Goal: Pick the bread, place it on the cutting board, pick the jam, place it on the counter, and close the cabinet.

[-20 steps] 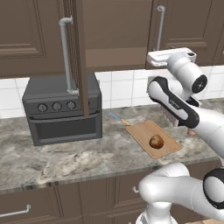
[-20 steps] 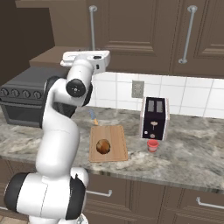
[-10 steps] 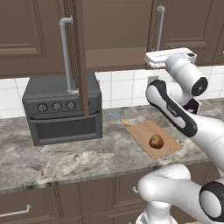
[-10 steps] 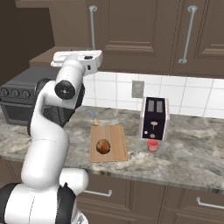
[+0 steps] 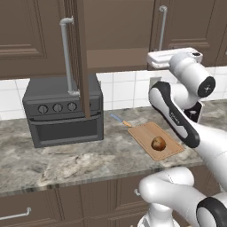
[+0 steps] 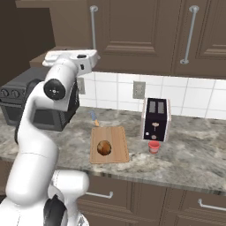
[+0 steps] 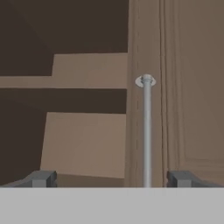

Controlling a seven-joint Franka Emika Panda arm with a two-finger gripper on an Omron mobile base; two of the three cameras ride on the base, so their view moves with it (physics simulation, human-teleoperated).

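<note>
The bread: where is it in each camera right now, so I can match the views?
Left base view: the bread lies on the cutting board, right of centre.
Right base view: the bread sits on the board, left of the toaster.
Hand view: not in it; the cabinet handle.
Shared landmark: the cutting board.
</note>
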